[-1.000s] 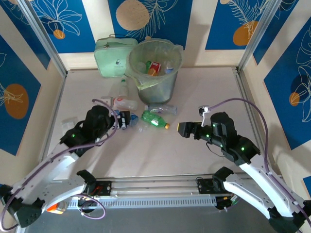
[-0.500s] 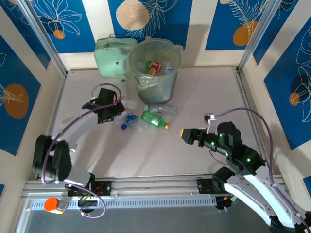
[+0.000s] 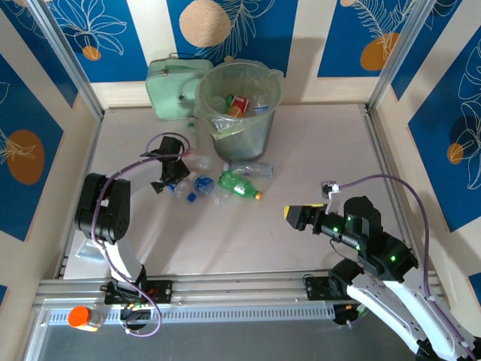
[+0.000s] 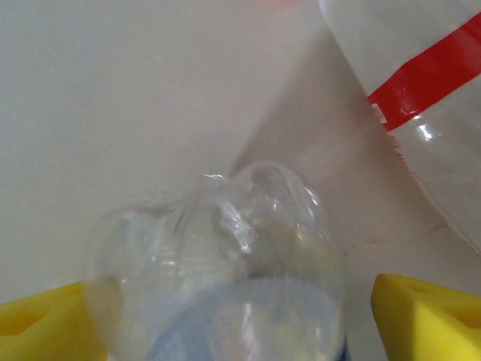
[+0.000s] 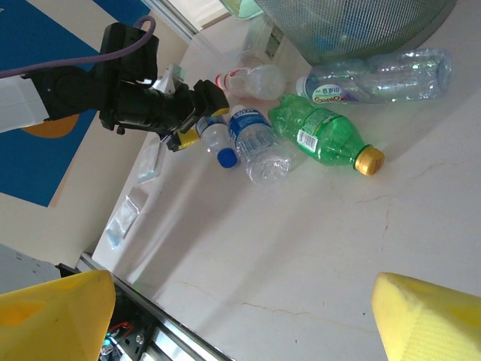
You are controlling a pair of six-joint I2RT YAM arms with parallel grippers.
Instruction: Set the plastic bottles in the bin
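Observation:
My left gripper point(image 3: 171, 180) is down in the cluster of plastic bottles left of the bin point(image 3: 239, 113). In the left wrist view a clear bottle with a blue label point(image 4: 218, 256) lies between the yellow fingers point(image 4: 428, 316), and a small gap shows at the right finger. A red-banded bottle point(image 4: 421, 113) lies just beyond it. A green bottle point(image 3: 240, 184) and a clear one point(image 3: 252, 169) lie in front of the bin, which holds several more. My right gripper point(image 3: 294, 214) hangs open over bare table, nothing between its fingers point(image 5: 428, 316).
A pale green zipped case point(image 3: 176, 86) stands behind the bin on the left. Flat clear packets point(image 5: 124, 218) lie near the table's left edge. Metal rails point(image 3: 83, 98) frame the table. Bare tabletop point(image 5: 301, 248) stretches between my right gripper and the bottles.
My left arm reached forward to the bottle cluster and its jaws have narrowed around the blue-labelled bottle. My right arm drew back slightly toward the near edge, still open.

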